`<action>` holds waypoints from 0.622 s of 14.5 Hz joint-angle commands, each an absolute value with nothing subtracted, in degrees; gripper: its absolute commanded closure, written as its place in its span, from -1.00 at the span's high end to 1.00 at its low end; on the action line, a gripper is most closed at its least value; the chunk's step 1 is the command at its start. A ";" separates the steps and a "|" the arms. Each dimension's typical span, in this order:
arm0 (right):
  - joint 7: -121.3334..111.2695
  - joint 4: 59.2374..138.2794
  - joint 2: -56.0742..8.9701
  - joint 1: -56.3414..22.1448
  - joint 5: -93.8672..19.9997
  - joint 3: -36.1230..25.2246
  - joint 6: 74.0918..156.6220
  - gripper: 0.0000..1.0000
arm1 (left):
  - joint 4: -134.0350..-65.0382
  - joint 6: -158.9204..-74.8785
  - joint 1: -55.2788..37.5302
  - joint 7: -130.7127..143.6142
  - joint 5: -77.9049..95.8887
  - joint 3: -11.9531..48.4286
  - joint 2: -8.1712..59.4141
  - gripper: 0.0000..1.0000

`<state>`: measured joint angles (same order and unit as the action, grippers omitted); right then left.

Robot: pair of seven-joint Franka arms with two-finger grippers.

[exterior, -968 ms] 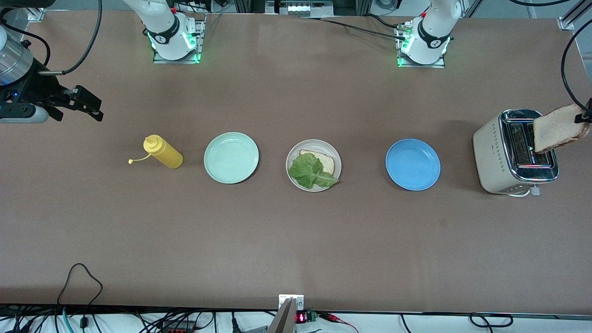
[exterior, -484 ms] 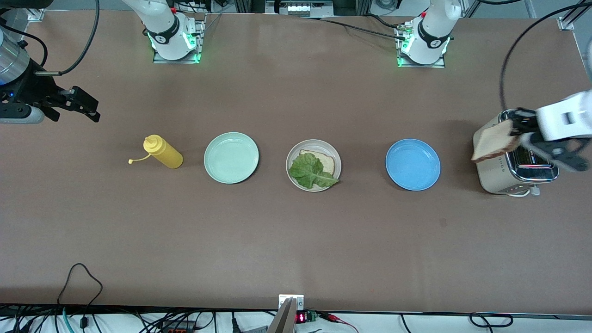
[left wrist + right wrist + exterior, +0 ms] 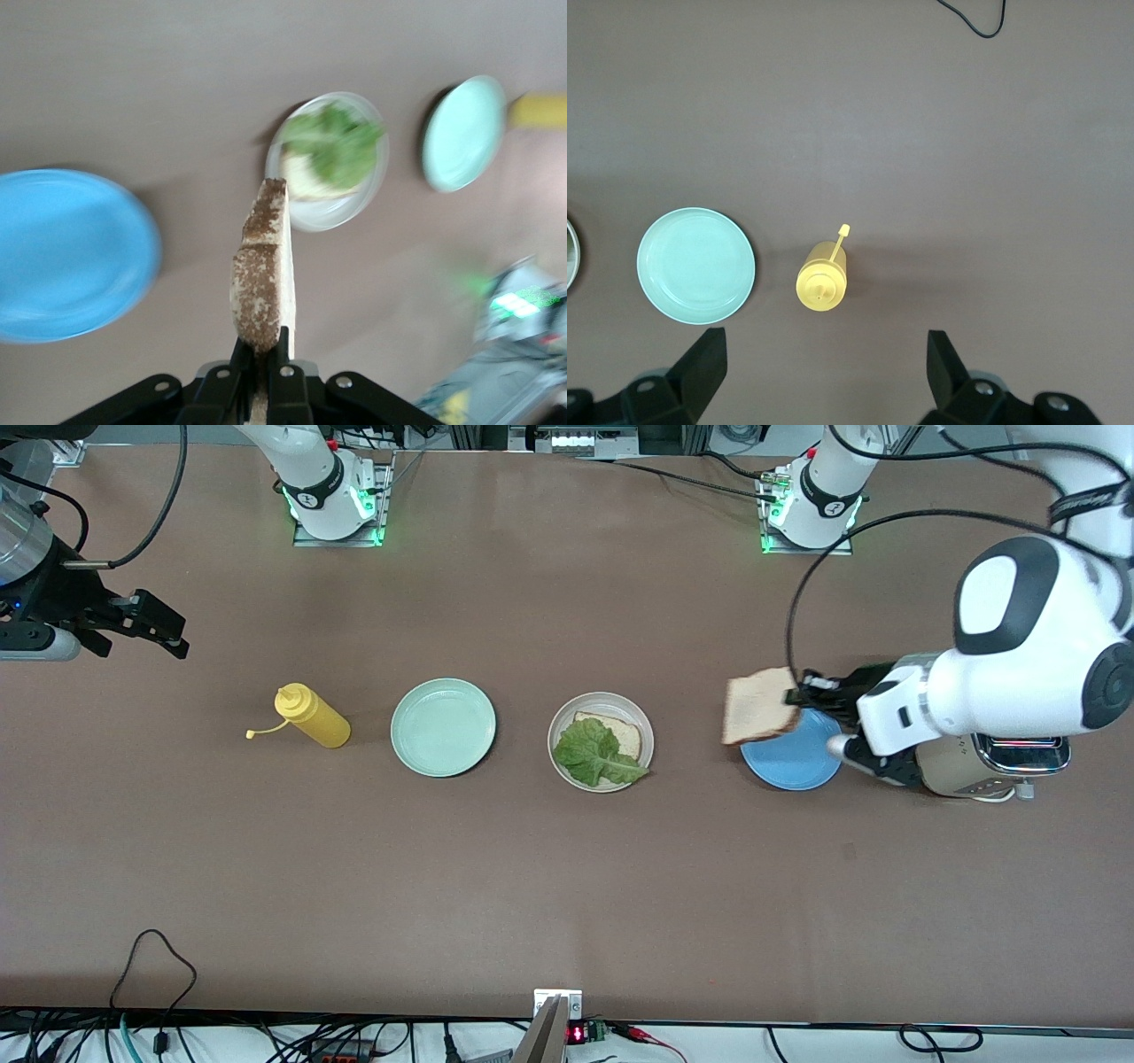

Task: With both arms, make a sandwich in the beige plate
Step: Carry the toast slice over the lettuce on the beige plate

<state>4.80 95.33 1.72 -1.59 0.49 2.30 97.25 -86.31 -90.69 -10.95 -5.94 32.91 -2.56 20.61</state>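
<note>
Toasted bread (image 3: 759, 707), light and crumbly, I hold by its edge in left pincer (image 3: 800, 691), clamped gently; right pincer (image 3: 151, 624) waits apart

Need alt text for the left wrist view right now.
The left gripper is shut on a bread slice, held edge-on above the brown table. Below lie a blue plate, the beige plate with lettuce, and a mint plate.

Glossy white arms (image 3: 1019, 664) with rounded joints, dark grey bands, black cables.
</note>
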 commanded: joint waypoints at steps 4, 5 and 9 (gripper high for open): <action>5.36 95.27 2.72 -1.14 0.35 2.37 96.33 1.00 | -86.56 -96.75 -13.44 -3.87 57.71 -3.34 29.17 -0.98; 5.36 95.36 2.90 -1.14 0.35 2.37 95.63 1.00 | -87.27 -98.33 -14.23 -3.87 58.96 -3.34 29.88 -0.98; 5.10 95.19 3.08 -1.32 0.35 2.20 95.10 1.00 | -93.85 -107.65 -17.58 -9.37 65.02 -2.03 30.76 -0.99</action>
<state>4.80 95.27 2.16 -1.57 0.48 2.11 96.04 -89.89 -104.50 -16.62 -5.09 60.95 -2.37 31.69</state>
